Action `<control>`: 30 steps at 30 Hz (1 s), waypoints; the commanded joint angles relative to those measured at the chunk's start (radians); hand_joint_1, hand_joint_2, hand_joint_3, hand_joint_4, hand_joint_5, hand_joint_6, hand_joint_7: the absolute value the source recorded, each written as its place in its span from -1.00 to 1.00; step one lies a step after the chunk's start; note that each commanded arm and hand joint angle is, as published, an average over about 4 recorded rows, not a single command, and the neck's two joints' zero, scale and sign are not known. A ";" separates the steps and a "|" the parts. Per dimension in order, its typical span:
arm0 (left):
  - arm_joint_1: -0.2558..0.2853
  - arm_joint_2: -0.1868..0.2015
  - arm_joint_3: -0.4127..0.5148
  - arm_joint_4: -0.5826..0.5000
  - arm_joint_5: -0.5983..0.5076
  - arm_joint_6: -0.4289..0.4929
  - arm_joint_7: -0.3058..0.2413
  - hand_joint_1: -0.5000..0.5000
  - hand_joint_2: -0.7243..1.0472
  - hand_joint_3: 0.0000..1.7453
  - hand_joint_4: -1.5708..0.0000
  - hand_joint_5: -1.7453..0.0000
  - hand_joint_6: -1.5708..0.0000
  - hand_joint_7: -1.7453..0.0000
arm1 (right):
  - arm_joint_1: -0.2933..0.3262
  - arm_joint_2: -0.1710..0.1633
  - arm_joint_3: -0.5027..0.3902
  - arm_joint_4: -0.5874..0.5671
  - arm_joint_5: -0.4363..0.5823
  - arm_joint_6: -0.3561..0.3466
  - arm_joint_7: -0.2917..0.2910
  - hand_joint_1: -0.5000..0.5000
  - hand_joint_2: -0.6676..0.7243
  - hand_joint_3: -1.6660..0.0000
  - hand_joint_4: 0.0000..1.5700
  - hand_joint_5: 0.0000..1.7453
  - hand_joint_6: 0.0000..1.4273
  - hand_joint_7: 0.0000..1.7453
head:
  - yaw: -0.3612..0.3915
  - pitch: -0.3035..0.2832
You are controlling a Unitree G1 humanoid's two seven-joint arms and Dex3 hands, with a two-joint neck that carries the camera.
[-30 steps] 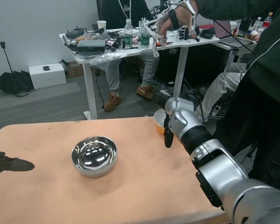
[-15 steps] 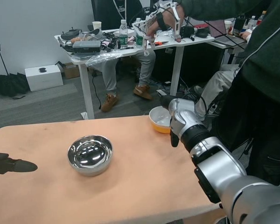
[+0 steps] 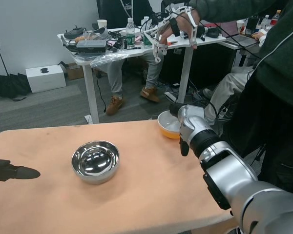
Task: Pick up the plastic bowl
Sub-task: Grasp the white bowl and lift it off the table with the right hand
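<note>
Peach-coloured table (image 3: 136,195) in the foreground, grey carpeted floor (image 3: 49,105) beyond it. Farther off, past the right hand (image 3: 182,130), a white desk (image 3: 136,48) crowded with water bottles (image 3: 130,28), a paper cup (image 3: 102,24) and black gear. Seated person (image 3: 132,63) behind that desk, visible as a dark-clothed torso, legs and brown shoes. White box (image 3: 46,78) and a black bag (image 3: 10,87) on the floor by the pale wall, far off beyond the left hand (image 3: 12,170).

Just right of the right hand, a standing person in a dark jacket (image 3: 276,87), cut off by the frame, one arm reaching out above in a white wired glove (image 3: 178,24).

Left hand at the picture's left edge, low over the table, mostly cut off; a dark fingertip pointing inward, grasp state impossible to tell. Right hand largely hidden behind its own silver wrist; dark fingers (image 3: 184,146) hanging down over the table's far right edge, whether clenched or released not readable.

Plastic bowl (image 3: 168,126): orange outside, pale inside, round, at the table's far right corner, directly behind and touching or just beside the right hand, partly covered by it. Steel bowl (image 3: 95,161): shiny, upright, well to the left of the right hand.
</note>
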 commanded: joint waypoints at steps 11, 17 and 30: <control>0.016 0.000 -0.006 -0.002 -0.025 -0.021 0.000 -1.00 -0.37 -0.98 1.00 1.00 1.00 1.00 | -0.064 -0.006 0.090 0.070 0.023 -0.017 -0.026 -0.83 0.27 1.00 -1.00 -0.47 -1.00 -0.98 | 0.010 -0.001; 0.018 0.001 -0.004 0.000 -0.028 -0.022 0.000 -1.00 -0.37 -1.00 1.00 1.00 1.00 1.00 | -0.066 -0.006 0.094 0.087 0.025 -0.017 -0.034 -0.88 0.02 0.98 -0.84 0.83 -1.00 -0.68 | 0.008 -0.005; 0.011 0.004 -0.005 0.023 -0.030 -0.026 0.000 -1.00 -0.37 -0.98 1.00 1.00 1.00 1.00 | -0.050 -0.001 0.090 0.057 0.028 -0.020 -0.038 -0.96 -0.48 0.33 0.05 0.78 -1.00 0.76 | 0.015 -0.012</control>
